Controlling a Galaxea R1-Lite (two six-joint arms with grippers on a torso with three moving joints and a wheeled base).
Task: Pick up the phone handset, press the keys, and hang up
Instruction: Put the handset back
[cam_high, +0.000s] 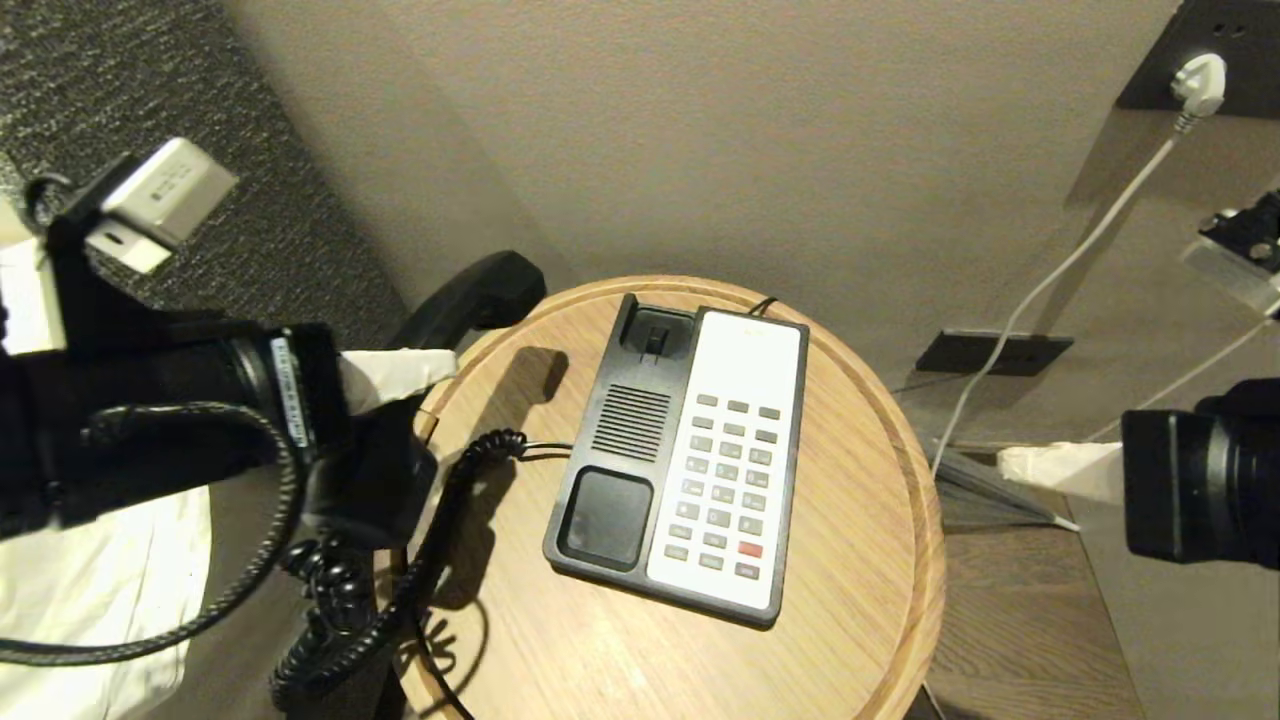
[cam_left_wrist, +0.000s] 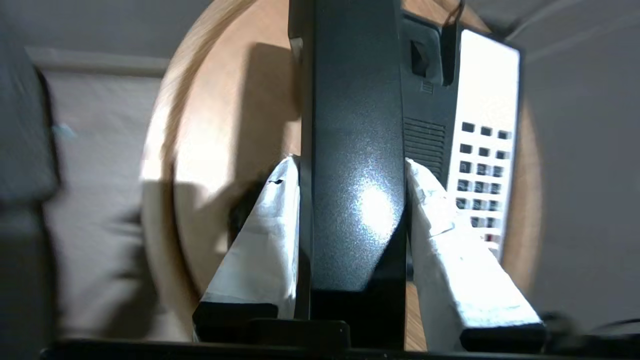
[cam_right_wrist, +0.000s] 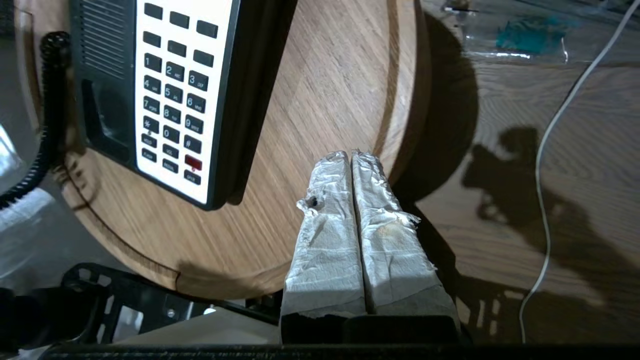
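The black phone handset (cam_high: 480, 295) hangs in the air off the left edge of the round wooden table (cam_high: 860, 560), lifted off the phone base (cam_high: 690, 450). My left gripper (cam_high: 420, 385) is shut on its middle; in the left wrist view the white-wrapped fingers (cam_left_wrist: 270, 220) press both sides of the handset (cam_left_wrist: 355, 150). Its black coiled cord (cam_high: 400, 560) droops from the base over the table's left edge. The base's white keypad (cam_high: 730, 480) lies uncovered. My right gripper (cam_right_wrist: 351, 159) is shut and empty, hovering over the table's right rim, right of the keypad (cam_right_wrist: 172, 95).
A white plug (cam_high: 1200, 85) sits in a wall socket at the upper right, its white cable (cam_high: 1050, 290) running down to the wooden floor. White bedding (cam_high: 90, 590) lies at the lower left. The wall stands close behind the table.
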